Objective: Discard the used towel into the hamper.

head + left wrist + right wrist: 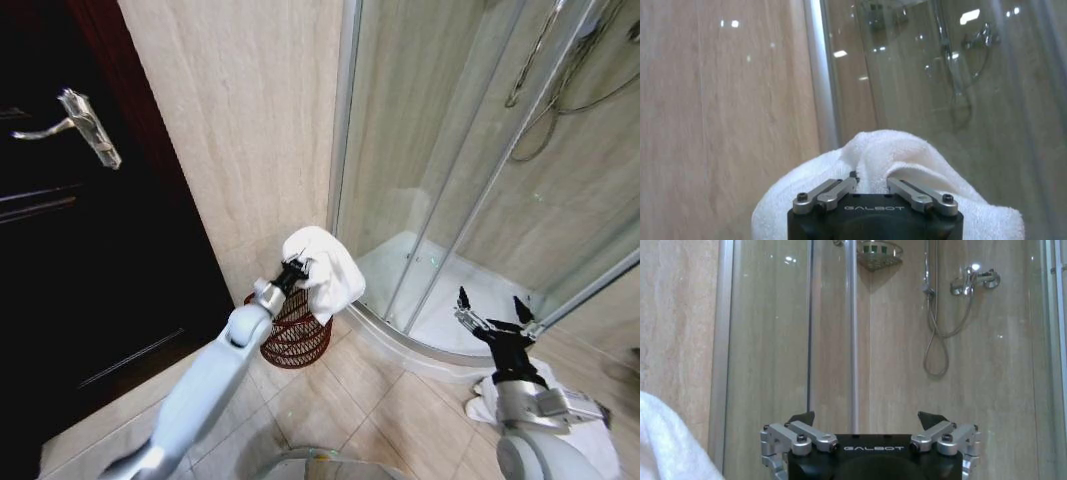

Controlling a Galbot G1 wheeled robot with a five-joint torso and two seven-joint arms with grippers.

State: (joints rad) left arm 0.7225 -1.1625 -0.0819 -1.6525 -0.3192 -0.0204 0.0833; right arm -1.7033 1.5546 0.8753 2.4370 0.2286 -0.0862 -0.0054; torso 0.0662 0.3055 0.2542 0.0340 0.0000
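Note:
A bunched white towel point(327, 273) hangs in the air just above the hamper point(296, 335), a small red-brown woven basket on the floor by the tiled wall. My left gripper point(298, 270) is shut on the towel's near side. From the left wrist camera the towel point(897, 165) bulges out beyond the closed fingers point(827, 192), with the wall behind it. My right gripper point(494, 314) stands open and holds nothing, over by the shower tray; its spread fingers point(800, 427) face the shower glass, and a corner of the towel point(667, 450) shows at that picture's edge.
A dark wooden door point(70, 250) with a metal handle point(85, 125) stands on the left. The curved glass shower enclosure point(470, 150) and its white tray point(440, 300) fill the right. A white bath mat point(590, 430) lies on the tiled floor under the right arm.

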